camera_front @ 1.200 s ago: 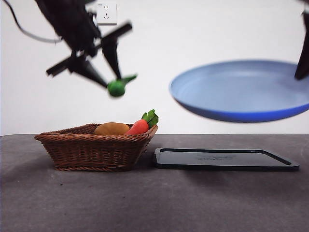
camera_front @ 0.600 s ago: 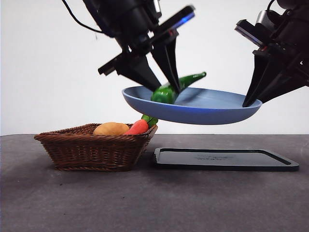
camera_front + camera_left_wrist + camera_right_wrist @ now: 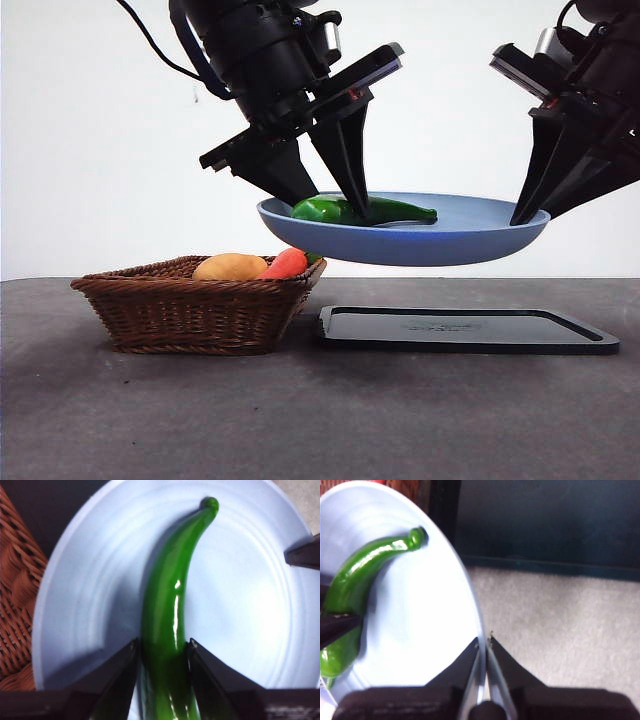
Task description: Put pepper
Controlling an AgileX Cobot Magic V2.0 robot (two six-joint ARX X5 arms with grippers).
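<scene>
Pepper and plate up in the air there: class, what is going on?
The left gripper has let go of the pepper, which lies in the blue plate. The right gripper pinches the plate's rim and holds it in the air above the black tray. A basket with a carrot sits beside the tray.

1 pepper (image 3: 362, 211), 1 blue plate (image 3: 470, 240), 1 basket (image 3: 190, 310), 1 carrot (image 3: 286, 264), 1 potato (image 3: 231, 267), 1 black tray (image 3: 465, 329).

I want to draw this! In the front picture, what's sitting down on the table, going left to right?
Wicker basket → potato → carrot → black tray.
</scene>
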